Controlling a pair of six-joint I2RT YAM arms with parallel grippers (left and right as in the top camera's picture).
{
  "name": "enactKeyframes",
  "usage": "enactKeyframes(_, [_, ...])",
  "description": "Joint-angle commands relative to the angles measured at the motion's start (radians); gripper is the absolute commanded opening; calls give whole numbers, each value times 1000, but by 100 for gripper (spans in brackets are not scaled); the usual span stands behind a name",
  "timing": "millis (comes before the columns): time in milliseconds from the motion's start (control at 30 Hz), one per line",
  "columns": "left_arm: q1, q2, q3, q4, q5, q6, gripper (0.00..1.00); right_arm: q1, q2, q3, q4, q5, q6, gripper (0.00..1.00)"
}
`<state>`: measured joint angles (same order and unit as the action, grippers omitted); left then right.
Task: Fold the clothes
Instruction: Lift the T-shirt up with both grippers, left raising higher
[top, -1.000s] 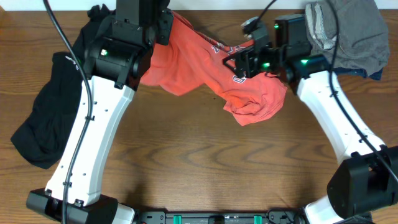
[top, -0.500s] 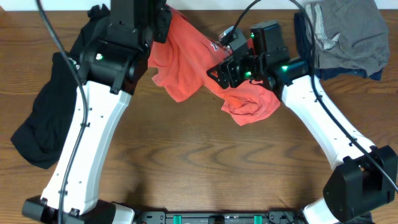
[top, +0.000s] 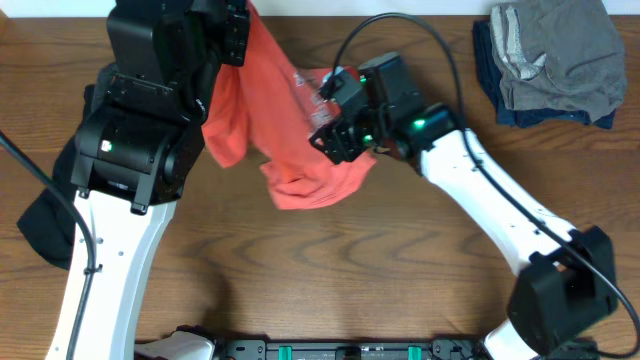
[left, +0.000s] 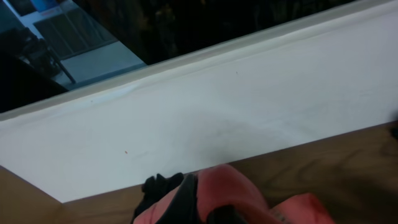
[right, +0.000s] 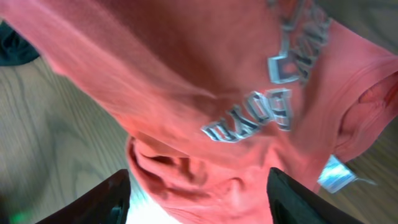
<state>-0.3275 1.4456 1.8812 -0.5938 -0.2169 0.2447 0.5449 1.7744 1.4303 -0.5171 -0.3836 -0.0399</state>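
Wooden table (top: 330, 260): the red-orange T-shirt (top: 290, 160) hangs bunched from the left gripper (top: 235, 25), which is clamped on its upper edge, while the lower part rests on the wood. The right gripper (right: 199, 180) stands spread over the lettering, holding nothing. The black top (top: 45, 220) lies crumpled at the left. Judged: no fold made yet on either garment.

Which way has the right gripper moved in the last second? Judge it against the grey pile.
The right gripper has shifted left, away from the grey pile at the table's far right, which stayed put.
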Motion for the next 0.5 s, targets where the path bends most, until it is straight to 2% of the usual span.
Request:
enactKeyframes(0, [2, -4, 28, 13, -16, 16, 6, 39, 39, -6, 30, 24, 45, 66])
enactKeyframes(333, [2, -4, 28, 24, -16, 16, 6, 125, 64, -15, 108, 78, 177, 68])
enactKeyframes(467, [2, -4, 28, 28, -16, 17, 6, 164, 93, -21, 150, 158, 267, 70])
